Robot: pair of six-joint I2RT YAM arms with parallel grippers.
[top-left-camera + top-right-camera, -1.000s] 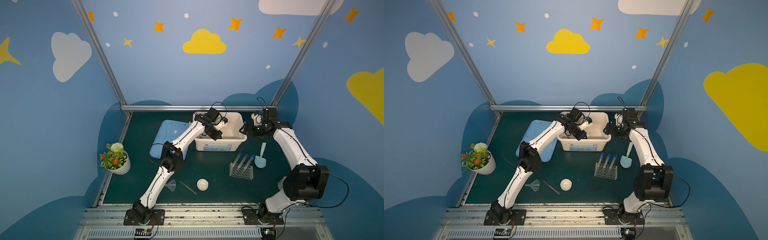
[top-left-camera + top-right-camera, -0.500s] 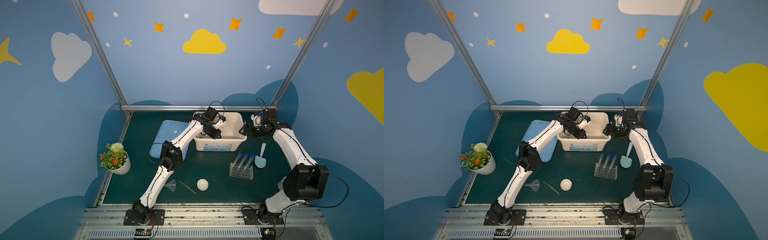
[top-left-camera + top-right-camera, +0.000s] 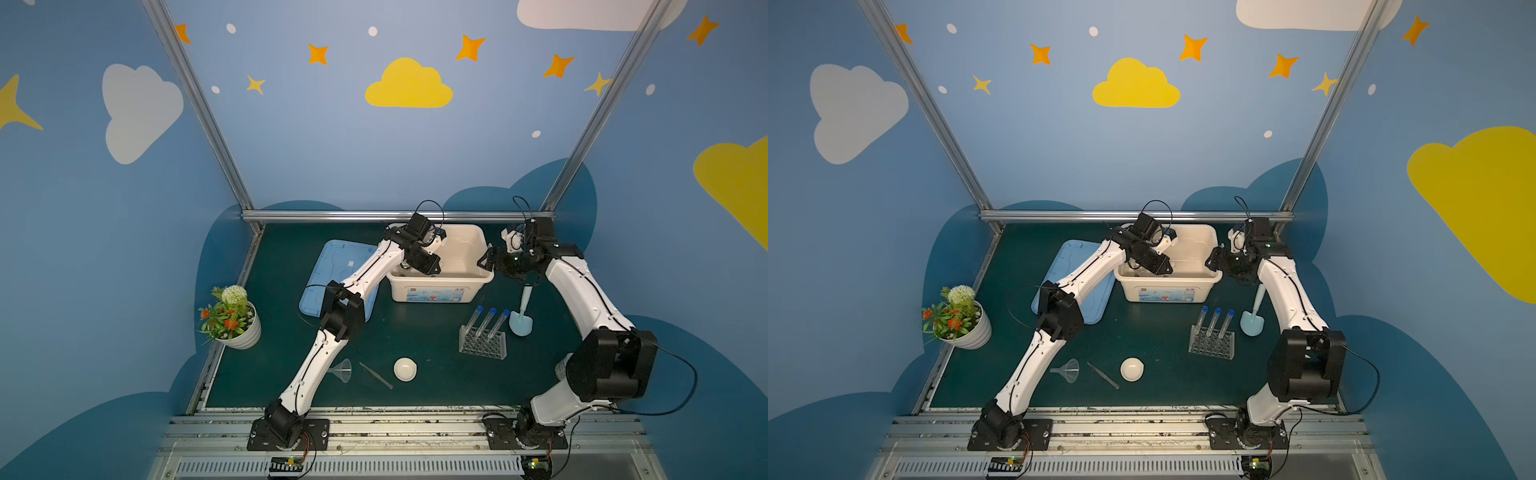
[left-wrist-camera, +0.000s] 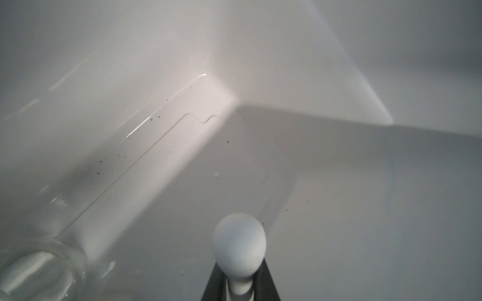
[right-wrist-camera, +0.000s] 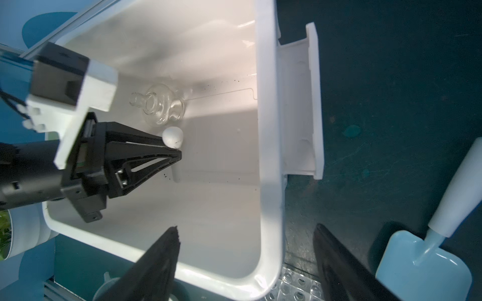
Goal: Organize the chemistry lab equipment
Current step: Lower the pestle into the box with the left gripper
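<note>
Pestle (image 5: 173,137) is clamped in your left gripper (image 5: 179,154), jaws pinched on the thin shaft with the round head sticking out past the tips. The grip sits just behind the head, I'd guess so the shaft can't swing. The gripper is down inside the white bin (image 3: 436,291), angled toward the floor near a corner. Whether the pestle touches the floor, I can't tell.

Glass flask (image 5: 161,106) lies on its side in the bin, just beside the pestle head. You look offset from it to keep hard ceramic off the glass. Let go low, not from height.

Your right gripper (image 5: 246,229) is wide apart and holds nothing. One finger hangs over the bin's inside and the other outside the side wall, so it straddles the rim by the handle. My read is that it's posted there to steady the bin if the left arm nudges it.

Left on the mat:
- test tubes (image 3: 486,322) standing in the clear rack (image 3: 483,344)
- funnel (image 3: 343,370), tweezers (image 3: 376,375) and bowl (image 3: 405,369) along the front
- blue scoop (image 3: 521,318) near the rack

The blue lid (image 3: 336,270) lies flat beside the bin, so the top is open for drops.
</note>
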